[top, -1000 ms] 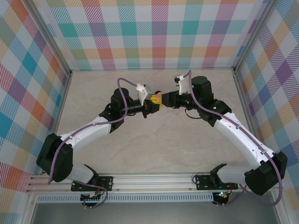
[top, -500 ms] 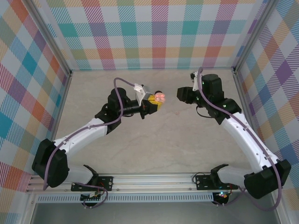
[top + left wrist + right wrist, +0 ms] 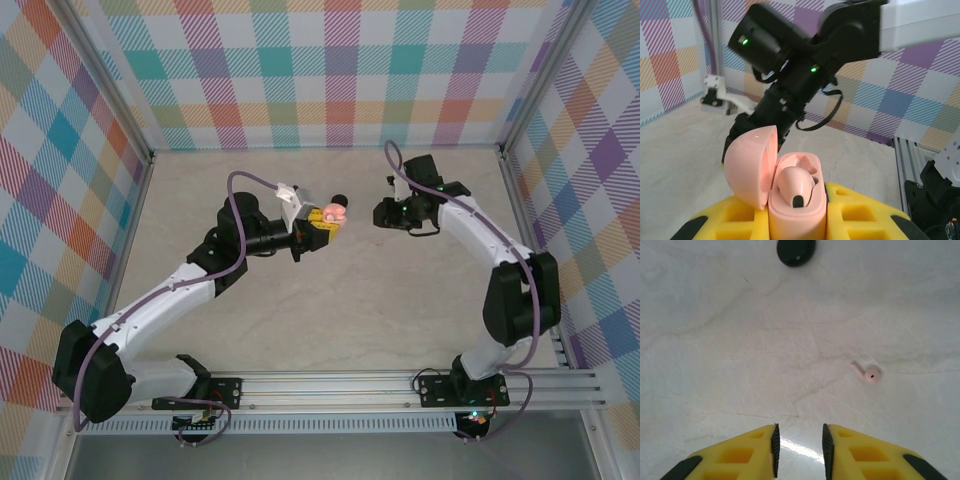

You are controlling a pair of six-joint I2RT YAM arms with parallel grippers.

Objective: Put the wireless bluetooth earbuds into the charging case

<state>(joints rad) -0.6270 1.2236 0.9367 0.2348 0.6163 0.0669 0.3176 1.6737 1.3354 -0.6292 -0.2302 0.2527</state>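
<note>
Risk: right gripper [image 3: 799,447], narrowly parted and empty, may flick the loose pink earbud [image 3: 871,374] away; left gripper [image 3: 325,224] clamps the pink case [image 3: 796,212].

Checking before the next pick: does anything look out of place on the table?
Yes. One pink earbud lies loose on the table, apart from the open pink case in the left claw, where another earbud sits seated beside a slot that looks empty.
</note>
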